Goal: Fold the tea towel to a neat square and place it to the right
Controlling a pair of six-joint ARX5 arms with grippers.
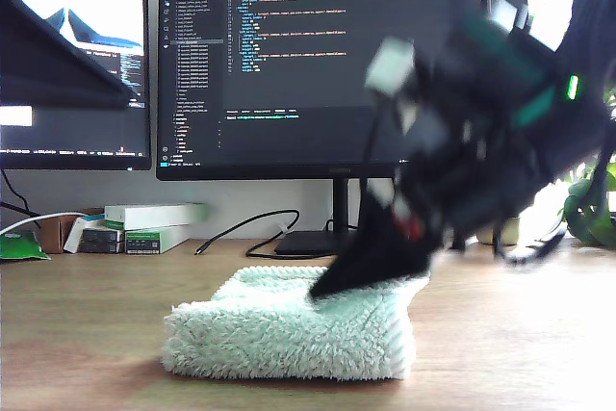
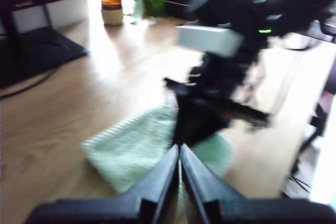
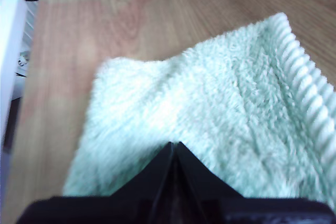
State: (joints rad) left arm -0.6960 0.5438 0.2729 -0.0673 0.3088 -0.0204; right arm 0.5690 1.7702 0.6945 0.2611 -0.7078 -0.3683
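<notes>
One folded tea towel [image 1: 289,329] on a wooden desk [image 1: 87,334], two monitors [image 1: 289,55] behind, my second gripper [image 3: 173,148] pressed together on its pile, my first gripper [image 2: 179,153] closed, empty.

The tea towel [image 1: 289,329] lies folded into a thick, roughly square pad on the wooden desk, near the middle of the exterior view and toward its near edge. It is pale mint-green and fluffy, with a ribbed, rope-like whitish hem [image 3: 307,85] along one side, its layers stacked flat.
</notes>
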